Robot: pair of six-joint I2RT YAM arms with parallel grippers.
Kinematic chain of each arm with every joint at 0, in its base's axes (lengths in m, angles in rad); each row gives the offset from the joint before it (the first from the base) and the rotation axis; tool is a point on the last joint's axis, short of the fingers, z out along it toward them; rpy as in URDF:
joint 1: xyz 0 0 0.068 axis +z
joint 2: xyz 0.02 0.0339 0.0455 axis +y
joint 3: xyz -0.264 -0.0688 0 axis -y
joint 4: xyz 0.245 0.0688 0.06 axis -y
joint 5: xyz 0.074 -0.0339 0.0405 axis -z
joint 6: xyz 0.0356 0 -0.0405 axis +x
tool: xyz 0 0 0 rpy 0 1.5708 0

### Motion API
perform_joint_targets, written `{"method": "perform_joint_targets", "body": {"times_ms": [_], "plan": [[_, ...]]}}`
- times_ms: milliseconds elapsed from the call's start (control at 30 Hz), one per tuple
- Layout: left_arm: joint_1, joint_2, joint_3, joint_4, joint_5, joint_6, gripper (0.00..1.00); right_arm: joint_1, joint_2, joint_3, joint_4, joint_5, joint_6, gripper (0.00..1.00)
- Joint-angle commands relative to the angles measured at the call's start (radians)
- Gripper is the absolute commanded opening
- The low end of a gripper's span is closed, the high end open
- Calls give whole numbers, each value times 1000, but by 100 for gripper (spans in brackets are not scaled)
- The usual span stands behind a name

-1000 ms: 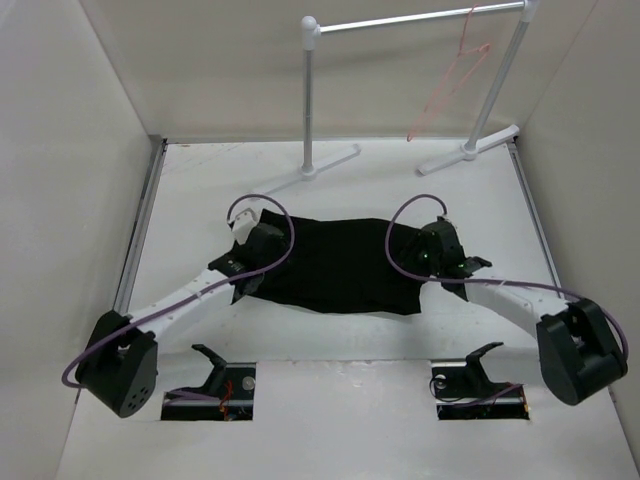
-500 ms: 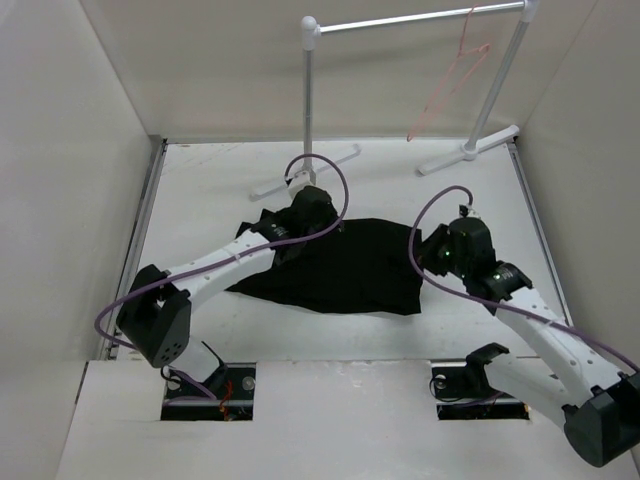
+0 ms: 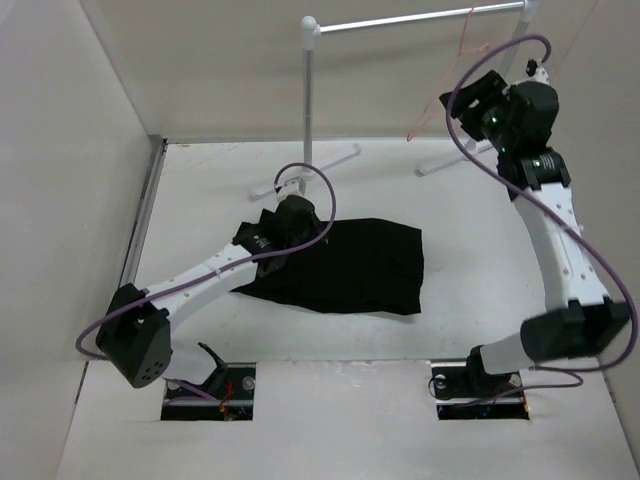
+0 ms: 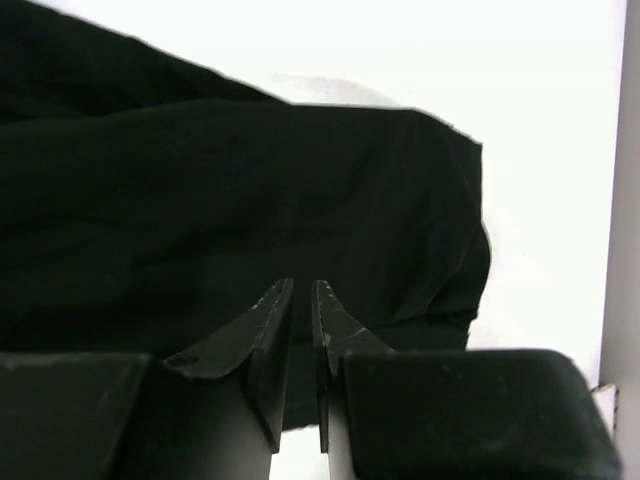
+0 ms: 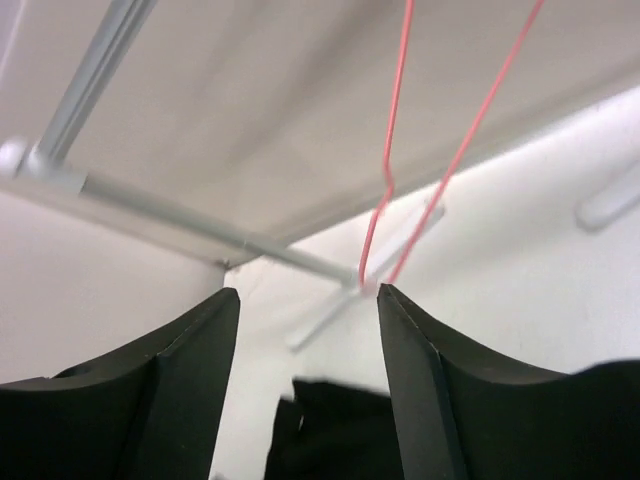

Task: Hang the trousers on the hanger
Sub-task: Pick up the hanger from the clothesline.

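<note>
Trousers laid flat on table, soft, floppy, likely light; best pinched at thick edge; left gripper set over them, fingers nearly together, no cloth seen between; hanger hung on rail, thin, bendy; right gripper spread wide just before it

The flat white table carries a soft, matte pair of plain black fabric trousers, lying folded into a rough, flat rectangle near its middle. Beyond the cloth, towards the far edge, the white feet of a white-and-silver tubular rail stand rest on the surface.
</note>
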Motion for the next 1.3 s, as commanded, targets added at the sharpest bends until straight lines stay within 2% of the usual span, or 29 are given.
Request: {"method": "perform_joint_targets", "body": {"times_ms": [0, 167, 300, 367, 467, 533, 700, 1000, 1167, 1267], "plan": [[10, -98, -63, 0, 27, 46, 13, -36, 187, 164, 21, -44, -37, 64], [-1, -160, -134, -22, 44, 78, 18, -45, 426, 402, -20, -79, -30, 63], [-6, -181, -156, -25, 42, 82, 21, -39, 503, 467, 7, -92, -29, 57], [-6, -183, -159, -25, 44, 82, 21, -36, 525, 482, 44, -119, -26, 52], [-1, -180, -159, -28, 47, 83, 21, -30, 548, 494, 79, -164, 3, 36], [2, -178, -159, -28, 47, 85, 22, -30, 545, 493, 84, -161, 13, 25], [16, -172, -153, -25, 47, 85, 23, -30, 504, 491, 121, -176, 8, 14], [43, -150, -100, -17, 47, 98, 36, -30, 364, 415, 193, -248, 9, 11], [50, -137, -51, -19, 48, 111, 45, -30, 260, 249, 221, -262, 3, 11], [50, -123, 4, -26, 62, 123, 47, -30, 203, 121, 228, -257, 0, 10]]}}
